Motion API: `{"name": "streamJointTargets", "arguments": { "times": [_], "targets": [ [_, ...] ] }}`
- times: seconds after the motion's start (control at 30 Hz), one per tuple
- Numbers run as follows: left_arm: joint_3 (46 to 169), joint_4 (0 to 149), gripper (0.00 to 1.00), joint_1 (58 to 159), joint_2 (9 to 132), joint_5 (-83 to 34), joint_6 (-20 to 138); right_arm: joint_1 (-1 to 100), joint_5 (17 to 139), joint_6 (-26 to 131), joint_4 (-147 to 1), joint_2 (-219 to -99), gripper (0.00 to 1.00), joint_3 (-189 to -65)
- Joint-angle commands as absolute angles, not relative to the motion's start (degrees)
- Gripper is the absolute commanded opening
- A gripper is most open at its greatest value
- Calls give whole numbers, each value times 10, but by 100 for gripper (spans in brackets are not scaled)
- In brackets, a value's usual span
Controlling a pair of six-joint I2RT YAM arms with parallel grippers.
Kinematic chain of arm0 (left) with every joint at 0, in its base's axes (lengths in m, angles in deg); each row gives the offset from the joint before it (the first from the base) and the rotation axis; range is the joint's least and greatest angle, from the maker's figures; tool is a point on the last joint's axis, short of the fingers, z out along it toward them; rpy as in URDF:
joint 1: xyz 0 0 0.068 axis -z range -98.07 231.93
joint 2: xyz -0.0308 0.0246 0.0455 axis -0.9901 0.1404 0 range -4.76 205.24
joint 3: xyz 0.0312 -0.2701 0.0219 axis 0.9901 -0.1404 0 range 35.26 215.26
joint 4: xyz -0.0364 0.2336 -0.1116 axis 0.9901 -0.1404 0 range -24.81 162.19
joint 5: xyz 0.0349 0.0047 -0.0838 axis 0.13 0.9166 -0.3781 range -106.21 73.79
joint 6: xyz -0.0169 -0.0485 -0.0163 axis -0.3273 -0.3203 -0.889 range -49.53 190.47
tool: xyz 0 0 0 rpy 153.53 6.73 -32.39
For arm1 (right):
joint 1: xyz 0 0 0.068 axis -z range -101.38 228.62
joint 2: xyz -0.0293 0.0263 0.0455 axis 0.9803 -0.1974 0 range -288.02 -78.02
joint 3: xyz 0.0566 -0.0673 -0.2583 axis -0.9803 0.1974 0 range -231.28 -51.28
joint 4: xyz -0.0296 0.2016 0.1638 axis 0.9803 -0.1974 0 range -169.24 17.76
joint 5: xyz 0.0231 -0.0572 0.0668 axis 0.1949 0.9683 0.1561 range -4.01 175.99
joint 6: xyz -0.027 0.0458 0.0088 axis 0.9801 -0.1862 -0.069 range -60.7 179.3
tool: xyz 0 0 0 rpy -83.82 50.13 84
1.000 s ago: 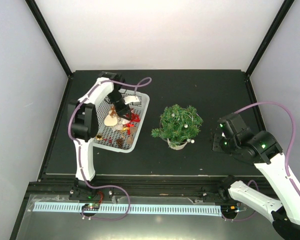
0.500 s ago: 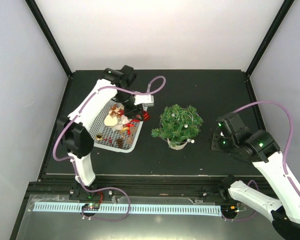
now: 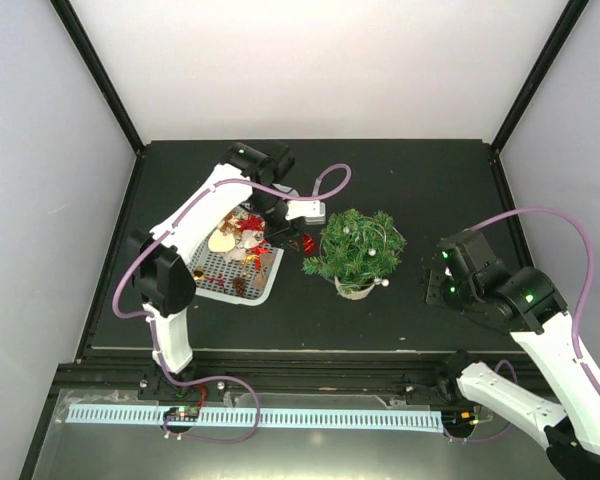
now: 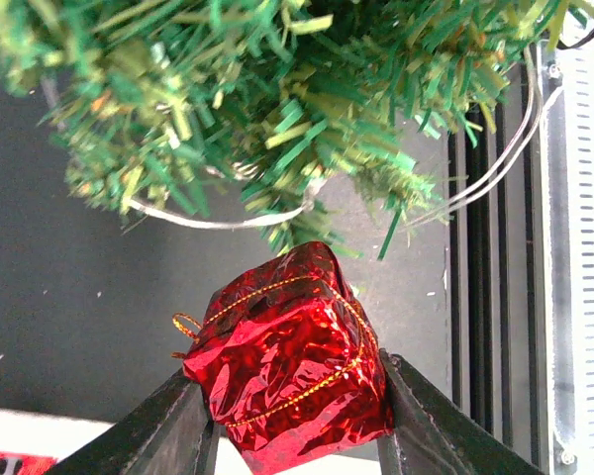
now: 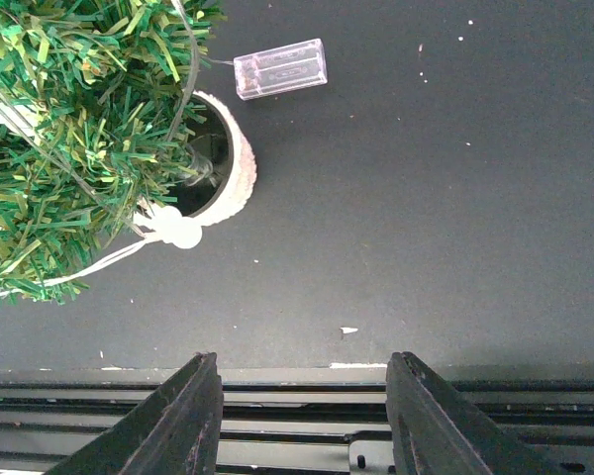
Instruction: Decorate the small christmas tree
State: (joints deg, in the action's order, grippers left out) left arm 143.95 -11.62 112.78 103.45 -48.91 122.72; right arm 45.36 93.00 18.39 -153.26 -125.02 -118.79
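Note:
The small christmas tree (image 3: pixel 359 247), bushy green in a whitish pot (image 5: pixel 236 174), stands mid-table with white bead garland on it. My left gripper (image 3: pixel 304 241) hangs just left of the tree, shut on a shiny red foil gift-box ornament (image 4: pixel 292 361) with gold cord. The tree's branches (image 4: pixel 277 109) fill the top of the left wrist view, just beyond the ornament. My right gripper (image 5: pixel 303 416) stands open and empty over the table, right of the tree (image 5: pixel 74 139).
A white mesh basket (image 3: pixel 271 280) with several ornaments sits left of the tree. A clear plastic battery box (image 5: pixel 280 68) lies on the dark table right of the pot. Metal rails (image 5: pixel 297 406) run along the near edge.
My left arm has carried the red ornament out of the basket and rightward to the tree's left side. The right arm has barely moved.

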Motion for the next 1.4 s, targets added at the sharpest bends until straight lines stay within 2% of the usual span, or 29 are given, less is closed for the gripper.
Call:
{"name": "streamJointTargets", "arguments": {
  "times": [0.0, 0.53, 0.93, 1.37],
  "targets": [
    [1452, -104, 44, 1150, 1051, -517, 1212, 457, 943, 177, -1532, -1245, 48, -1185],
    [1435, -51, 46, 1164, 1092, -505, 1187, 457, 947, 171, -1549, -1230, 48, -1188],
    [1432, -26, 54, 1177, 1094, -502, 1172, 457, 946, 175, -1546, -1235, 48, -1184],
    [1420, -17, 52, 1182, 1087, -519, 1162, 458, 946, 175, -1538, -1235, 48, -1174]
  ]
}}
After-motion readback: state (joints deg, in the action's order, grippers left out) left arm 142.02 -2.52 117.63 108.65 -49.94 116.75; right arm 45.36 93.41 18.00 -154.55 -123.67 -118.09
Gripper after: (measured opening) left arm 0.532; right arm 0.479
